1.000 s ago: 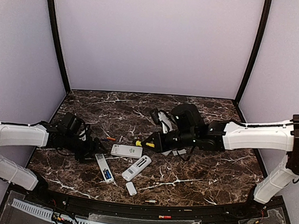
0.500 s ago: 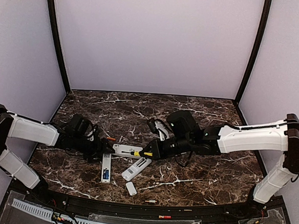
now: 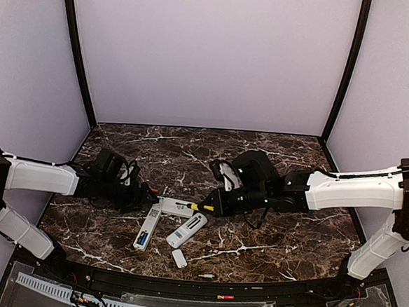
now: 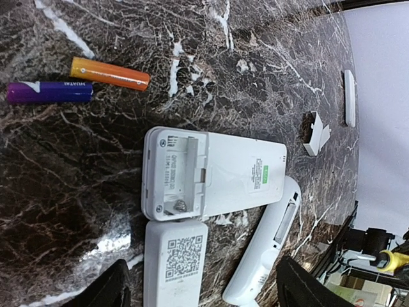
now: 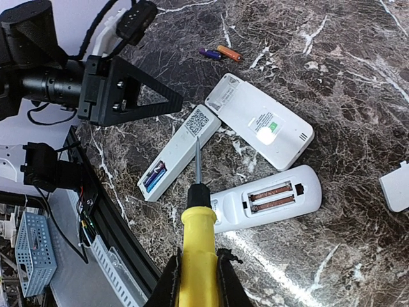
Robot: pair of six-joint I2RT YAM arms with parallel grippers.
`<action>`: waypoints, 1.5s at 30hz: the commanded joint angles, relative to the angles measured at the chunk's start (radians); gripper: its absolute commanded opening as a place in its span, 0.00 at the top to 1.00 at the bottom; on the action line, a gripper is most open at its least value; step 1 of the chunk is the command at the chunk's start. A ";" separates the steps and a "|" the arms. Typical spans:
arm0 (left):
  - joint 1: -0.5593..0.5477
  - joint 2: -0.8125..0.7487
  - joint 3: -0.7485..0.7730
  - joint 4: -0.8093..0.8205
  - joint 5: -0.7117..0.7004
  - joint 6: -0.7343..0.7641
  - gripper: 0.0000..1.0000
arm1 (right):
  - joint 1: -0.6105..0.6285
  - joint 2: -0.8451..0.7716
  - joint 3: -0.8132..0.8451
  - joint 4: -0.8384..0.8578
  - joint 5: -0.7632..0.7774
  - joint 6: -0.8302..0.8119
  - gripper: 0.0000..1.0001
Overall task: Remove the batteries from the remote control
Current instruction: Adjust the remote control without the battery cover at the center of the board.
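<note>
Left jaws spread; right jaws pinch yellow-handled screwdriver, whose tip may skid off blue batteries in slim white remote.

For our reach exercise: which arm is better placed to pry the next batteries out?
Right, probably: the right tool is shut on the yellow-handled screwdriver, whose tip points toward the slim white plastic remote that holds blue batteries. The left tool is open and empty.

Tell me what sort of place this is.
Probably a robot test booth, not a home: plain lilac walls box in a marble-look table, two robot arms are mounted at its edge, and opened remotes lie out.
</note>
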 commanded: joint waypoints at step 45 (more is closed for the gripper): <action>-0.363 0.118 0.203 -0.363 -0.347 0.285 0.82 | 0.009 -0.099 -0.077 0.078 0.072 0.086 1.00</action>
